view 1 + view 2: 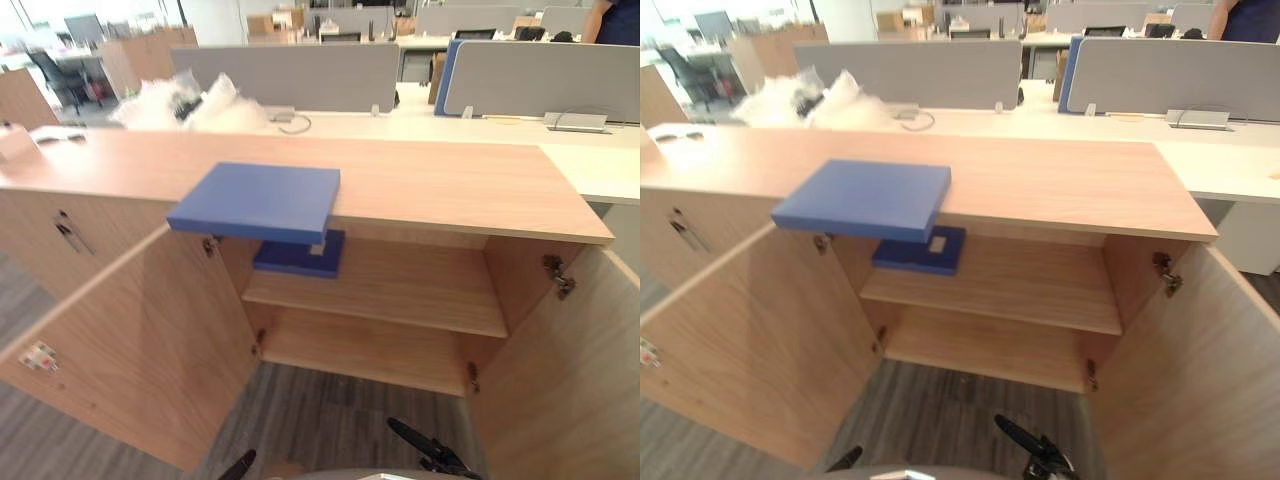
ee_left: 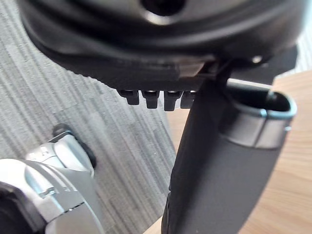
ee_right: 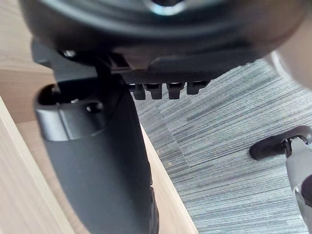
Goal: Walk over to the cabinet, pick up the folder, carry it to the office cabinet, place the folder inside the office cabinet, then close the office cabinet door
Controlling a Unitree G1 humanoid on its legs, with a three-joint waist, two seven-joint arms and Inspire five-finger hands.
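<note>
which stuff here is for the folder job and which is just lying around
job: top folder, cabinet, open doors
lying about: shelf folder, white wrapping, dividers, chair

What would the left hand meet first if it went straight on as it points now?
Probably the carpet floor, seen past the left hand; the wooden door lies beside that line, though depth is unclear.

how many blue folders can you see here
2: a folder on the cabinet top, overhanging its front edge; another folder on the upper shelf inside, just below. More could hide behind the doors.
</note>
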